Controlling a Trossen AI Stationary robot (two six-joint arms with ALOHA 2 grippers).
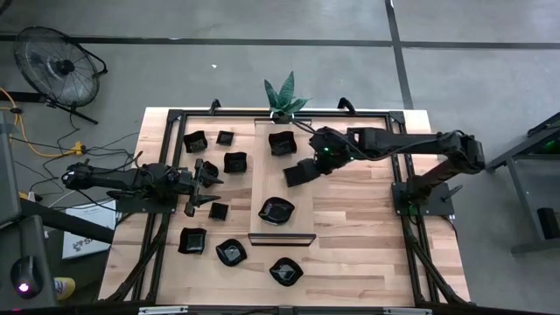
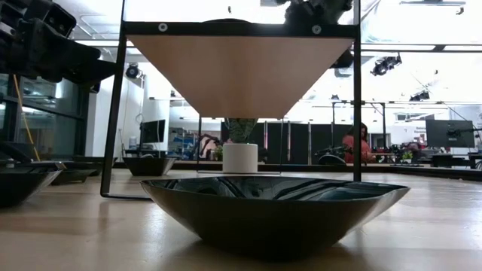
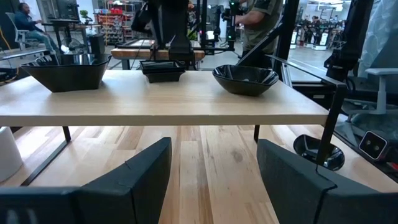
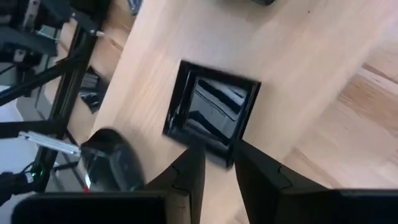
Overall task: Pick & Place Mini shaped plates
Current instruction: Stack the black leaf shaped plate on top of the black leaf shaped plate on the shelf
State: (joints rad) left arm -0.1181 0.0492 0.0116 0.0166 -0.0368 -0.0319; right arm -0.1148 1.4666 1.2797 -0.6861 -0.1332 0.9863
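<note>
Black and glossy, a square plate [image 4: 212, 115] lies flat on the raised wooden board [image 1: 282, 184], its sides skewed to the board's long edges; it has no long axis. The right tool [image 4: 219, 163] is at its near rim, fingers narrowly apart, and whether they pinch it cannot be told. The left tool [image 3: 211, 180] is held above the bench [image 1: 367, 245], spread wide and holding nothing. Other plates' [image 1: 229, 252] shapes are easy to make out.

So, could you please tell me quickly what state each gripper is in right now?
Left gripper: open, empty, raised beside the long pale wooden board.
Right gripper: fingers slightly apart at the near rim of a glossy black square plate lying on the board; whether they pinch it cannot be told.
</note>
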